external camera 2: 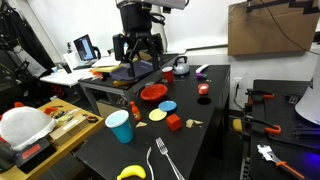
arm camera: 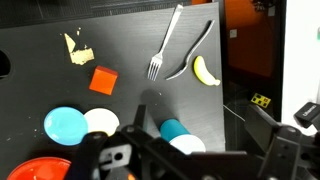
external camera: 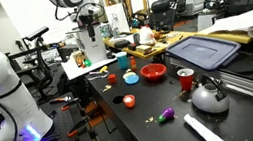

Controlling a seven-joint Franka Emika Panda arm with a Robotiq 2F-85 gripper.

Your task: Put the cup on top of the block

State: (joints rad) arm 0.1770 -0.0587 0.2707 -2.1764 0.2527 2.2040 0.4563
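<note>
The small orange-red cup (external camera: 128,102) with a pale inside stands upright on the black table; it also shows in an exterior view (external camera 2: 203,90), beyond the red bowl. It is out of the wrist view. The small red block (external camera 2: 173,122) lies on the table near the blue and pale discs, and shows in an exterior view (external camera: 111,79) and in the wrist view (arm camera: 103,80). My gripper (external camera 2: 138,47) hangs high above the table's far part, open and empty, well apart from the cup and the block. Its dark fingers (arm camera: 190,160) fill the bottom of the wrist view.
A wide red bowl (external camera 2: 153,92), a light blue cup (external camera 2: 120,126), a blue disc (external camera 2: 168,105), a fork (external camera 2: 165,160) and a banana (external camera 2: 131,172) are on the table. A red mug (external camera: 185,79) and a kettle (external camera: 208,97) stand near one end.
</note>
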